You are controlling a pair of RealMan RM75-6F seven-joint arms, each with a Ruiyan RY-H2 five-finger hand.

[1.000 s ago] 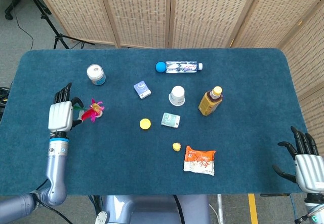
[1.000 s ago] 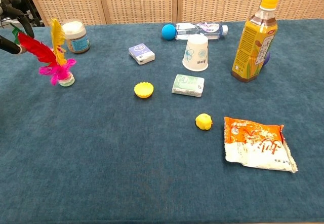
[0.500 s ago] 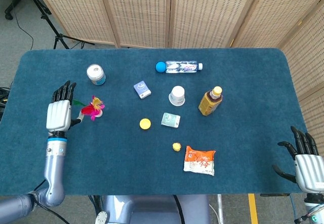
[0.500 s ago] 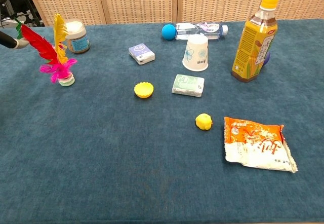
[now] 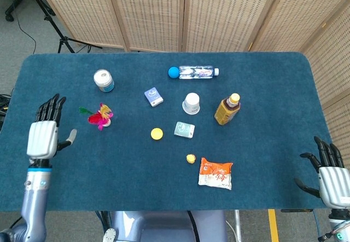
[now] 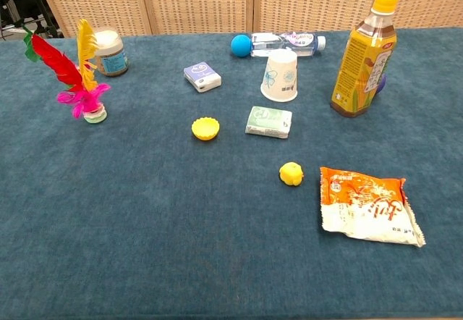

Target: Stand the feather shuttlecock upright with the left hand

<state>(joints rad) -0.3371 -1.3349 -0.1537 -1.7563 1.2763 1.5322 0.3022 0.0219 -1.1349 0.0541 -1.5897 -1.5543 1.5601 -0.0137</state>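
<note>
Feather shuttlecock (image 6: 78, 81) stands on its pale base on the blue table (image 5: 262, 143), near the left edge and just in front of the small white jar (image 6: 108, 51); in the chest view its red, yellow and pink plumes rise from the base, the red one leaning off to the left with a green tip. Nothing touches it. The left hand (image 5: 45, 133) hovers well apart from it, out toward the table's left edge, fingers spread and straight with nothing in them. The right hand (image 5: 330, 177) sits off the near right corner, fingers likewise apart and empty. Judging by how things lie, the task looks done or all but done: the shuttlecock balances on its base unsupported, and the hand that was to set it up is clear of it. What may remain is only to confirm that it keeps its balance, since the plumes lean somewhat to one side and the base is narrow. The chest view shows neither hand.
</note>
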